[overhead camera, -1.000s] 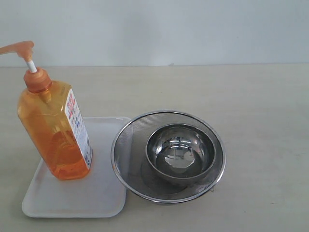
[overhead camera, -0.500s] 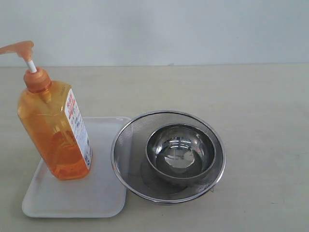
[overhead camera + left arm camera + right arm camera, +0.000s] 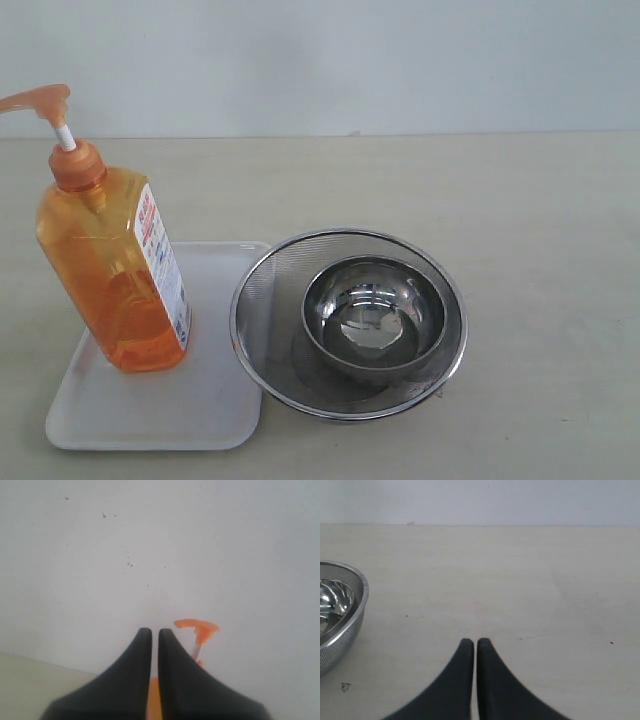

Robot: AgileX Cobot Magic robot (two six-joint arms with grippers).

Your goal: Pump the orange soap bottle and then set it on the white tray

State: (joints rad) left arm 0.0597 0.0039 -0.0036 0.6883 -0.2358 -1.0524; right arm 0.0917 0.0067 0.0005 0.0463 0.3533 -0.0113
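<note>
Clearly nearer, the left pincer [image 3: 155,632], closed and empty, faces the leaning orange soap bottle [image 3: 110,270]; the right pincer [image 3: 474,642] is likewise closed and empty.

We found the orange soap bottle [image 3: 105,280] to be translucent plastic, smooth and glossy, with light glinting on its sides. Its pump head [image 3: 40,99] was opaque plastic, and its label [image 3: 165,268] looked like slick printed film or paper; we could not tell which. The white tray [image 3: 215,400] was plastic with a dull, faintly frosted sheen. The strainer [image 3: 262,300] was fine metal mesh with a polished rim, and the bowl [image 3: 420,300] was mirror-bright steel. The table [image 3: 540,250] read as matt and smooth. The left gripper [image 3: 155,631] and right gripper [image 3: 475,641] looked matt black.
</note>
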